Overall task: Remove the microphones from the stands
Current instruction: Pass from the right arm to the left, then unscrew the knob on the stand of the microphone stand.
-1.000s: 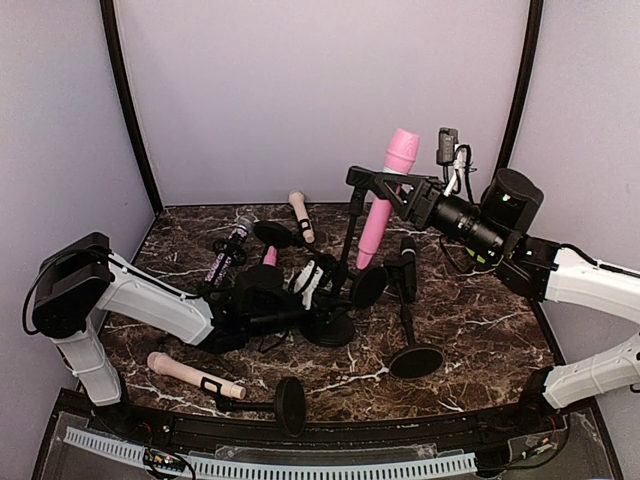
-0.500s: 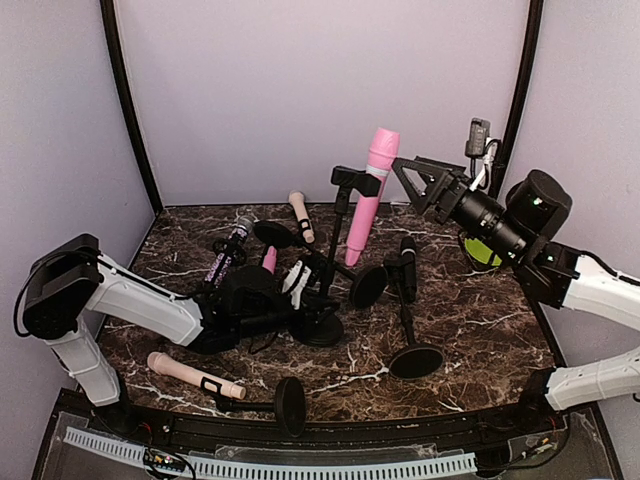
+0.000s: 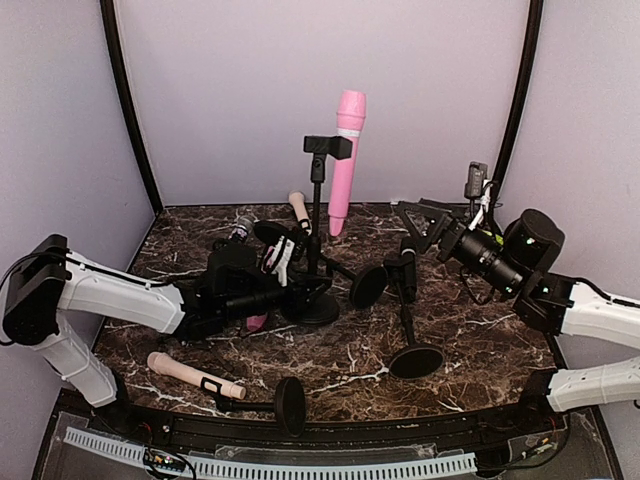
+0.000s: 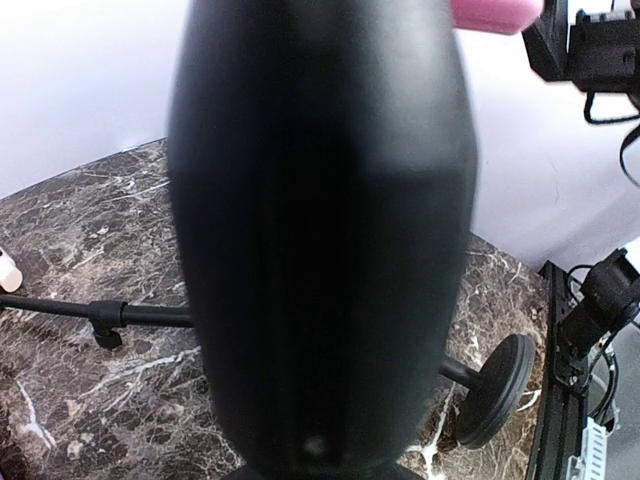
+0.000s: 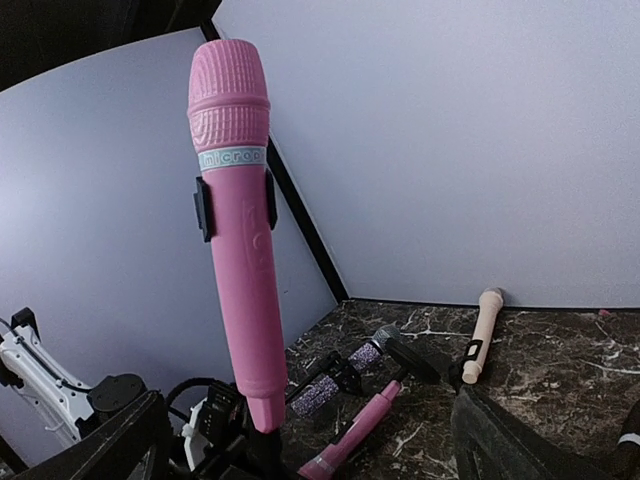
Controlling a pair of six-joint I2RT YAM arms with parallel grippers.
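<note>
Mic (image 3: pixel 345 160) is clipped upright atop the stand (image 3: pixel 317 225), toward 12 o'clock. We see the left gripper (image 3: pixel 283 292) clamped at the stand's foot. The right gripper (image 3: pixel 418 226), at 3 o'clock of the mic, gapes wide and empty. We fear a sideways pull could tip the stand.

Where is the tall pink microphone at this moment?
In the top view the pink microphone stands upright in the clip of the black stand, mid-table before the back wall, with the open right gripper apart to its right.
</note>
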